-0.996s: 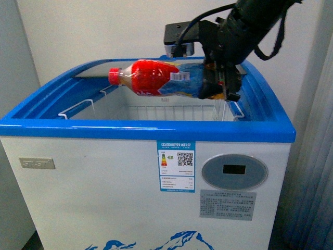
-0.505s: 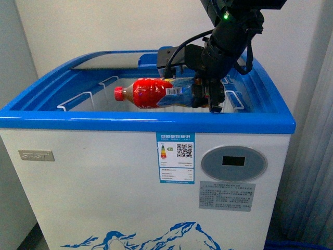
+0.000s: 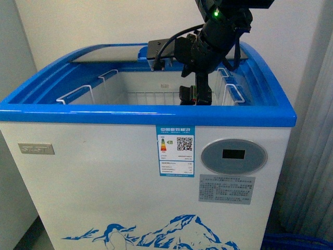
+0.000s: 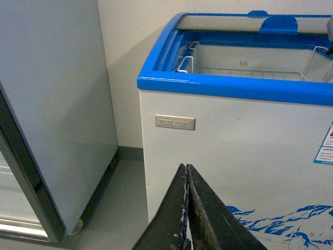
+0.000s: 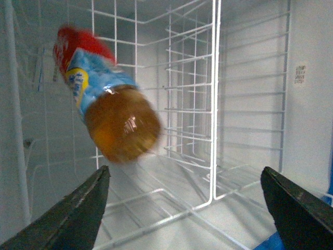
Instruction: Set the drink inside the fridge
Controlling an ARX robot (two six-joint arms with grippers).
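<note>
The fridge [image 3: 130, 172] is a white chest freezer with a blue top rim [image 3: 145, 115]. Its glass lid [image 3: 109, 52] is slid to the back. My right gripper [image 3: 195, 96] reaches down into the opening. In the right wrist view my right gripper [image 5: 184, 172] is open wide. The drink [image 5: 112, 107], with red label and brownish contents, is blurred and free of the jaws, beyond them inside the freezer among the wire baskets. The drink is hidden in the front view. My left gripper [image 4: 187, 167] is shut and empty, low in front of the fridge [image 4: 234, 135].
White wire baskets hang inside the freezer [image 3: 78, 95], and also show in the right wrist view [image 5: 192, 78]. A tall grey-white upright cabinet [image 4: 52, 104] stands left of the freezer. A blue object [image 3: 296, 242] lies on the floor at the lower right.
My right gripper has gone down into the freezer opening and opened. The drink has left the jaws and no longer shows in the front view.
</note>
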